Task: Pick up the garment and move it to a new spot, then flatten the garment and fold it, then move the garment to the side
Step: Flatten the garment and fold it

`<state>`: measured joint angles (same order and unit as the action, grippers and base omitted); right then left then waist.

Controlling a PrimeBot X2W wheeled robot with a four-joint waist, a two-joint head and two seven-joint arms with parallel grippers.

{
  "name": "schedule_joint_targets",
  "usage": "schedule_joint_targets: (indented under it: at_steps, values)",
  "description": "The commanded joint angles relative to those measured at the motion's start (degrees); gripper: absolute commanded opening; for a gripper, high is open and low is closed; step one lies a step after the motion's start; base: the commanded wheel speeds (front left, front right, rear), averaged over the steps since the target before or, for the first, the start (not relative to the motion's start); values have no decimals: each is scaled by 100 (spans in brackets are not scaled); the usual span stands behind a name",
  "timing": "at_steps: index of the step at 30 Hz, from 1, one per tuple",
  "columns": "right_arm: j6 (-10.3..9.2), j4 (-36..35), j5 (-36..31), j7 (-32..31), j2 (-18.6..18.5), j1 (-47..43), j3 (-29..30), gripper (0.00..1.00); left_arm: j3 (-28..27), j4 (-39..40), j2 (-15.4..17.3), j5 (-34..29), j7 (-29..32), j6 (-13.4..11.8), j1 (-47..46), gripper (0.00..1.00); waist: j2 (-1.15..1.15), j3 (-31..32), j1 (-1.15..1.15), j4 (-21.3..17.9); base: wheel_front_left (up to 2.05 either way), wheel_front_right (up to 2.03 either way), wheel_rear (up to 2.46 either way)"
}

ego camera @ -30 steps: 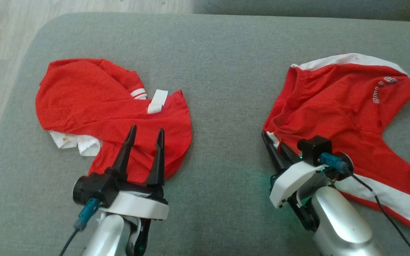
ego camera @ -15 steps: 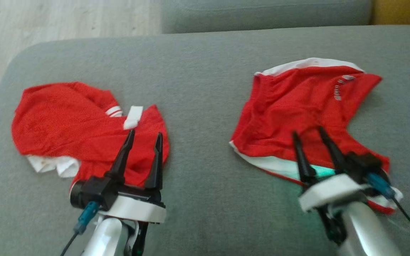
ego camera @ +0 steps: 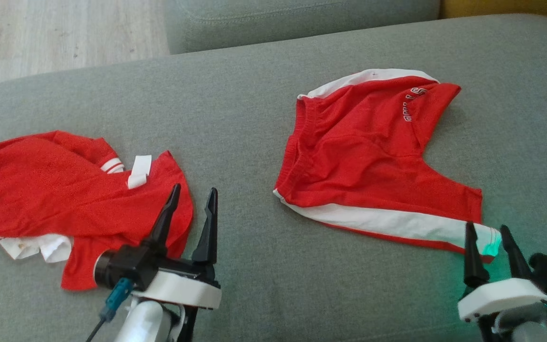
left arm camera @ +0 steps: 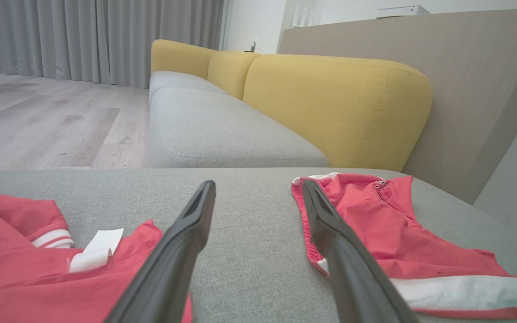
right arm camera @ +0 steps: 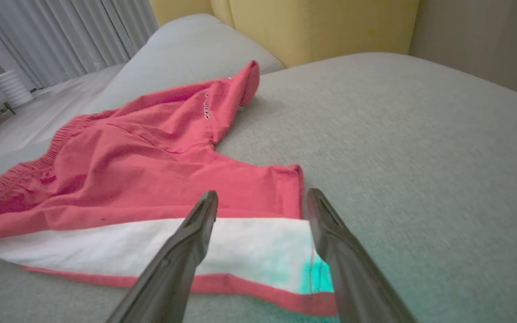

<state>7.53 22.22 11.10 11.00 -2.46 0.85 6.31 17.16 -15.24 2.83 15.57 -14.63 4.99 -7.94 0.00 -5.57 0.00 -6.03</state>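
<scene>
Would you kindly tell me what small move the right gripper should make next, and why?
Probably lower the right gripper and close it on the white-striped leg hem of the red shorts: its fingers stand open with that hem corner between them, and the shorts lie unheld on the grey cushion.

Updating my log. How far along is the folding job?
Done: little that shows; the shorts lie rumpled and unfolded on the cushion, the shirt in a heap. In hand: the right tool is open at the shorts' white-striped hem, gripping nothing; the left tool is open beside the shirt. Left: grasp, move, flatten, fold, set aside.
</scene>
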Motion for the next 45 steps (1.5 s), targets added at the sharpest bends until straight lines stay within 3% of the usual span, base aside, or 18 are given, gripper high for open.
schedule_joint_targets:
  at_steps: [1, 10, 24, 25, 26, 36, 45]
  values:
    - [-4, -37, 39, -25, -42, 287, -27, 100, -139, 160, 5, -46, -37, 10, -231, 100, 0, -32, 0, -13, 0, 0, 0]
    - [-4, 592, 176, -125, -42, 546, 487, 100, -109, 107, 5, -92, -37, 62, -253, 100, 0, -128, 0, 75, 0, 0, 0]
    - [-4, 802, 418, -342, -42, 533, 218, 99, -172, 90, 5, -89, -37, 95, -253, 100, 0, -106, 0, 75, 0, 0, 0]
    - [-4, 777, 440, -364, -42, 527, 175, 46, -172, 93, 5, -88, -37, 94, -252, 100, 0, -110, 0, 69, 0, 0, 0]
    - [-4, 745, 453, -380, -42, 521, 151, 1, -171, 94, 5, -89, -37, 93, -251, 100, 0, -115, 0, 63, 0, 0, 0]
    - [-4, 84, 249, -520, -42, 437, 411, 0, 57, -16, 44, -267, -37, 175, -493, 100, 0, -255, 0, -112, 0, 0, 0]
    - [-4, -210, 221, -654, -42, 425, 486, 0, 1522, -765, 416, -370, 244, 246, -1159, 100, 0, -417, 0, -303, 0, 0, 0]
